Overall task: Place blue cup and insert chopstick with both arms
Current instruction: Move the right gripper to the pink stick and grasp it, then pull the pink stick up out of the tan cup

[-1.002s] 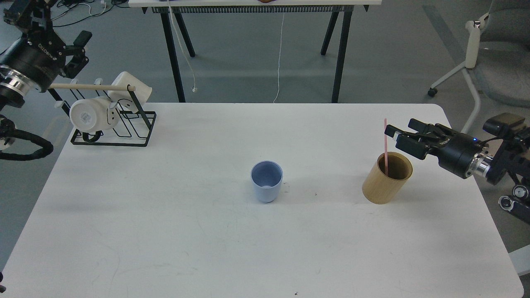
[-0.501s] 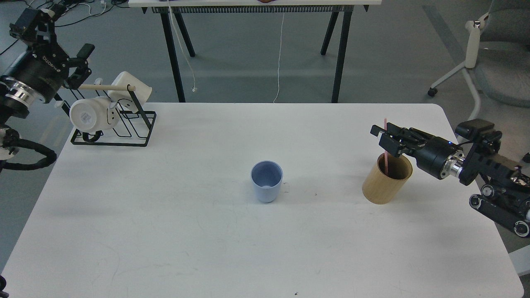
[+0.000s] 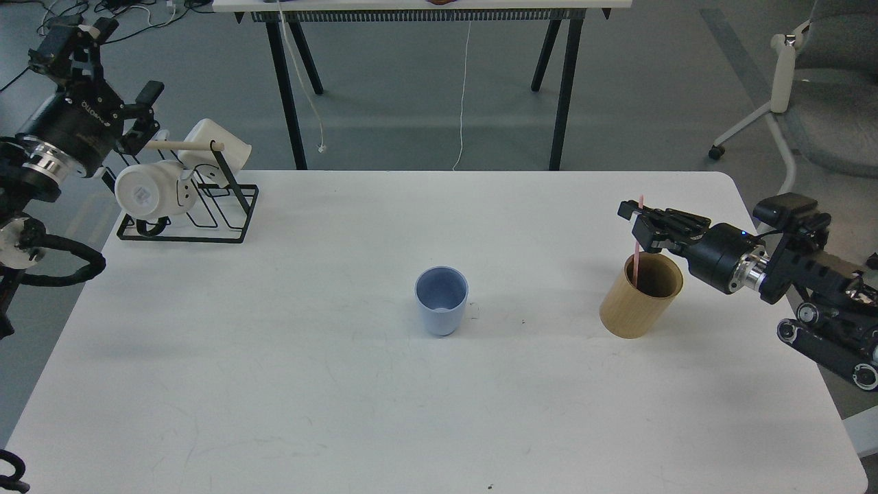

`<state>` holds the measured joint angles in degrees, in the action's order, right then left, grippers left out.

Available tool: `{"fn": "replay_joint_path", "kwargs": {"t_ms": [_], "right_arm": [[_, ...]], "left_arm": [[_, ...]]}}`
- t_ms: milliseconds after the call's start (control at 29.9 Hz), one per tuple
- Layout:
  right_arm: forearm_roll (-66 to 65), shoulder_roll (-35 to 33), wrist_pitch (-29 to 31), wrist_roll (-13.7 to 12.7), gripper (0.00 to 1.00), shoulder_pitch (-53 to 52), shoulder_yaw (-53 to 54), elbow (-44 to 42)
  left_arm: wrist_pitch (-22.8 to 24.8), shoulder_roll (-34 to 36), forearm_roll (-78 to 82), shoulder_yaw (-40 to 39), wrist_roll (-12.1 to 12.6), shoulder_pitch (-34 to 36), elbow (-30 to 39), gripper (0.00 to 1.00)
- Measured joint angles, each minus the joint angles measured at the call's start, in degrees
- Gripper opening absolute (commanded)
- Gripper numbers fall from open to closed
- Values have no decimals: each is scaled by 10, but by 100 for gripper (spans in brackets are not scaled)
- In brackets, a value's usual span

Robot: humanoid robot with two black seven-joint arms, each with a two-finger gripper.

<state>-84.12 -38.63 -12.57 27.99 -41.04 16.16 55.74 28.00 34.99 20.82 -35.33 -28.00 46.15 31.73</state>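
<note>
Head view: right gripper (image 3: pixel 638 226) grips chopstick (image 3: pixel 637 264) in tan cylinder (image 3: pixel 638 309)

A lab or office: grey floor, trestle table (image 3: pixel 425 5), loose cables (image 3: pixel 463 89), wheeled chair (image 3: pixel 809 89).

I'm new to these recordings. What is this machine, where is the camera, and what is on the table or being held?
The pictures come from the robot's own head, looking down at a white table. Two black arms enter from the sides. The right gripper has its jaws at the pink chopstick, which stands in a tan wooden-looking cylinder; whether it is clamped is unclear. The left gripper hovers by a black wire rack holding white mugs; its jaws are open and empty. The blue cup stands upright and empty mid-table.
</note>
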Motion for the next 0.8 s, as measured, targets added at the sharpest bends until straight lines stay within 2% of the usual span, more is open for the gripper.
{"fn": "replay_joint_path", "kwargs": {"t_ms": [267,535,668,802], "right_arm": [[1,-51,0,0,1,-5,2,53],[12,-177,5,0,1,-53,31,174],[43,-221,11,0,1,-78,62,225],[71,-214,4,0,1,-108,77,251]], "left_arm": [[0,-4,-1,0,0,1,-2,100],[0,-19,-1,1,0,-1,-7,100],[0,-38,0,5,0,-6,-36,100],[0,-64,1,8,0,-19,-86,100]]}}
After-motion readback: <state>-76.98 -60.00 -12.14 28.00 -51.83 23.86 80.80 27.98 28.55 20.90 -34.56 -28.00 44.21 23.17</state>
